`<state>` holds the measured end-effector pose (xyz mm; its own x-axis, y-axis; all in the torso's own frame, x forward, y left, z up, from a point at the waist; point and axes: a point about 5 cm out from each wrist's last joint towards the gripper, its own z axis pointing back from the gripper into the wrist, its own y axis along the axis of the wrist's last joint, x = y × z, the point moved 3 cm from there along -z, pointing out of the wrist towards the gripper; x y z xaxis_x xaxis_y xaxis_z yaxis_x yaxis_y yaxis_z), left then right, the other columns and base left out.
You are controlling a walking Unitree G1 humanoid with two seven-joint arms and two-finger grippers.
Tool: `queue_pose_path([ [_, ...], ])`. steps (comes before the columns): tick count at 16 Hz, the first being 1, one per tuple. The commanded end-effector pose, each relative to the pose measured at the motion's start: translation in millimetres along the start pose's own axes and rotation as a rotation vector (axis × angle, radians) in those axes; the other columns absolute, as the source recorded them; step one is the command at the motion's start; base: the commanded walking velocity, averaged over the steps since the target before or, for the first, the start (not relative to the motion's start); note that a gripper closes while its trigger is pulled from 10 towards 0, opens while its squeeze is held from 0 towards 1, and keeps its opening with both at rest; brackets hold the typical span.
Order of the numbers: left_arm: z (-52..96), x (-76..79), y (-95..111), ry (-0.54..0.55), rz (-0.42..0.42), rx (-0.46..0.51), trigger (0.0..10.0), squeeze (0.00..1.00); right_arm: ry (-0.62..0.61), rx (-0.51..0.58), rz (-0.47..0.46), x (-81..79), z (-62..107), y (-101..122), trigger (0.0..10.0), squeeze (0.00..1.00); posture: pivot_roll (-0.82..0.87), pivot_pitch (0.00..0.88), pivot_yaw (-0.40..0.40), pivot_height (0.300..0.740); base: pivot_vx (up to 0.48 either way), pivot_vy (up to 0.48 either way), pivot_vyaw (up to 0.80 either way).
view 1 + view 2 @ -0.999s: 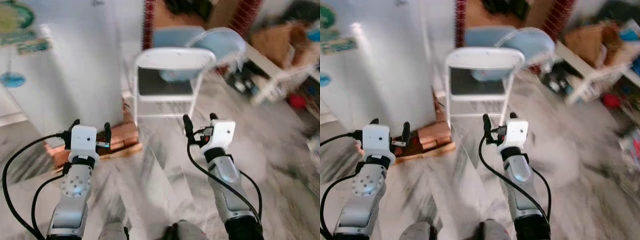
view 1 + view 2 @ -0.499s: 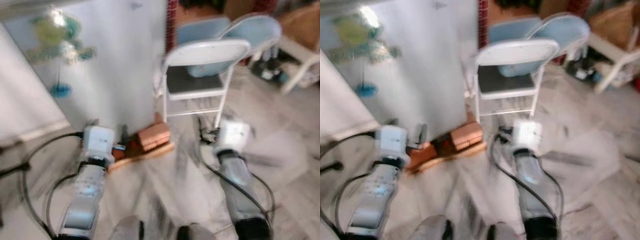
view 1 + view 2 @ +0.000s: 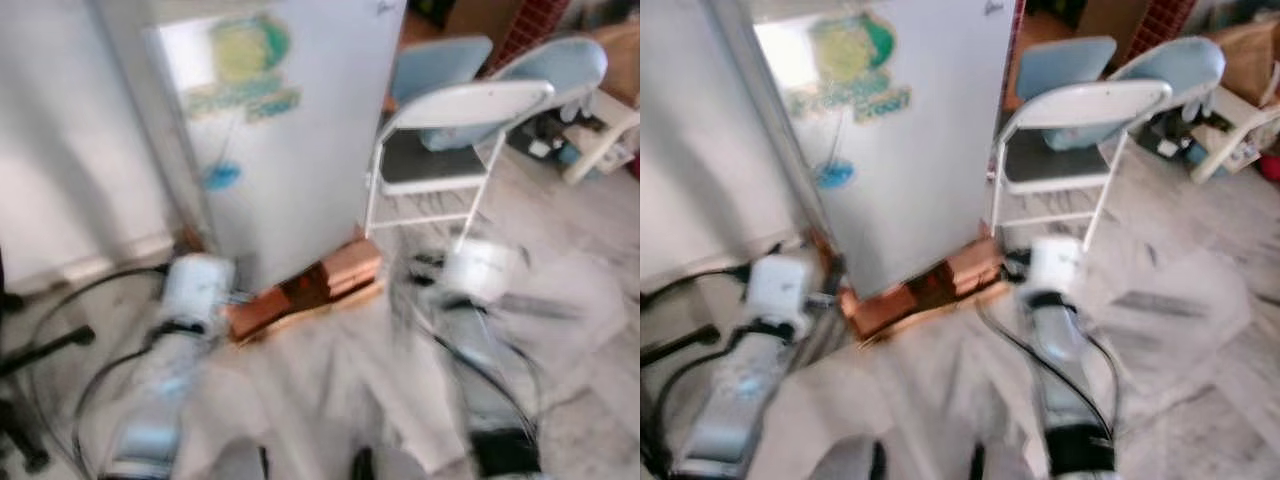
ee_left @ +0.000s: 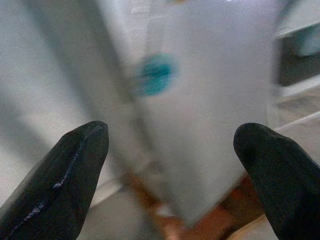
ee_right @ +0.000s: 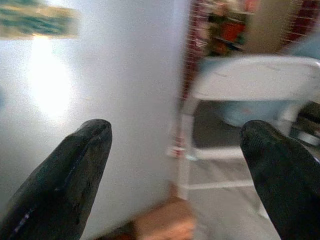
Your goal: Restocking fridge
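You have the fridge (image 3: 910, 150) standing straight ahead of both grippers, a tall white box with its door closed and a green-and-yellow sticker (image 3: 850, 60) high on the front, plus a small blue mark (image 4: 156, 75) lower down. It rests on a low stack of bricks and wood (image 3: 930, 285) that shows along its bottom edge, just beyond your left gripper and between the 2 arms.

Your left gripper (image 4: 175, 165) is held low in front of the fridge's lower left corner. Its 2 black fingers (image 4: 55, 180) are spread wide apart with nothing between them, and the blue mark sits in the gap as seen along the wrist. It is not touching the fridge.

Your right gripper (image 5: 180, 175) is held out at about the same height, off the fridge's right edge. Its fingers (image 5: 60, 180) are also spread wide and hold nothing. Through the gap you see the fridge side and a white folding chair (image 3: 1070, 140) with a dark seat, which stands just beyond this gripper and right beside the fridge. A pale blue chair (image 3: 1060, 65) sits behind that.

The floor (image 3: 1180, 300) is grey marbled tile. The head views are blurred.
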<state>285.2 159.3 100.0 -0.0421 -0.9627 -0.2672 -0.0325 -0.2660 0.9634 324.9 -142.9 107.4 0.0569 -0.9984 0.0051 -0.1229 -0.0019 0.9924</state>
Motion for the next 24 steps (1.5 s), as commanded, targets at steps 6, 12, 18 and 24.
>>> queue_pose_path([
  [6, 6.0, 12.0, 1.8, -0.074, -0.004, 0.024, 10.0, 0.0, 0.034, -0.038, 0.049, 5.7, 1.2, -6.3, 10.0, 0.0, 0.16, 0.137, -0.048, 0.74, 0.041, 0.459, -0.13],
  [12, 6.5, 10.5, 4.5, -0.058, -0.027, 0.05, 10.0, 0.0, 0.036, -0.031, 0.057, 7.6, 1.2, -4.6, 10.0, 0.0, 0.16, 0.14, -0.051, 0.74, 0.222, 0.111, -0.8],
  [18, 13.0, 16.1, 5.8, -0.073, -0.004, 0.059, 10.0, 0.0, 0.035, -0.034, 0.056, 7.4, 2.4, -5.4, 10.0, 0.0, 0.16, 0.153, -0.051, 0.74, 0.136, 0.198, -0.6],
  [24, 19.7, 12.5, 1.3, -0.031, 0.041, 0.029, 10.0, 0.0, 0.026, -0.05, 0.062, 11.3, 8.8, -9.3, 10.0, 0.0, 0.16, 0.162, -0.059, 0.74, 0.0, 0.0, 0.0],
])
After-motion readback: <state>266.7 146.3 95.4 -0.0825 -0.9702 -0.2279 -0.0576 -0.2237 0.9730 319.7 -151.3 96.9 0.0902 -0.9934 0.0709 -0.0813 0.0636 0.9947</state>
